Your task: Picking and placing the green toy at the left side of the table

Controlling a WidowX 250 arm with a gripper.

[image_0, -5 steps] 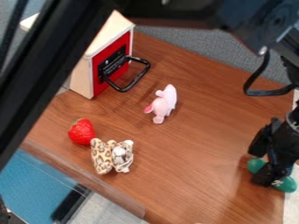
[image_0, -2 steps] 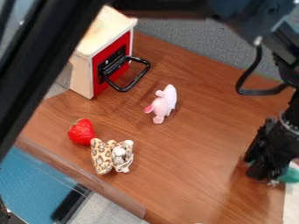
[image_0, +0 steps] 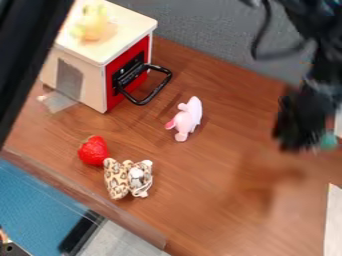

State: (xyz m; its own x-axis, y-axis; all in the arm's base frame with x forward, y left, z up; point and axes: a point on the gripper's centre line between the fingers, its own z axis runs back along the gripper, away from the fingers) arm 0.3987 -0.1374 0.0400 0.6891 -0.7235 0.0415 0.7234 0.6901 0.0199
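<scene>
We observe the black two-finger gripper (image_0: 298,145) closed on the smooth green toy (image_0: 328,141), suspended above the brown wood-grain table (image_0: 200,210) at the view's right. We note a pink-and-white plush toy (image_0: 188,118) mid-table and a glossy red strawberry (image_0: 93,150) beside a leopard-print fabric toy (image_0: 118,180).

Black gripper (image_0: 300,147) is hanging over the table's (image_0: 207,210) right side, blurred; it appears to be clasping the green toy (image_0: 328,141), one end poking out. Pink toy (image_0: 188,118) is lying mid-table. Strawberry (image_0: 93,150) is sitting just beside a leopard-print toy (image_0: 116,178). Yellow thing (image_0: 92,26) is resting atop the red-fronted box (image_0: 95,86).
</scene>
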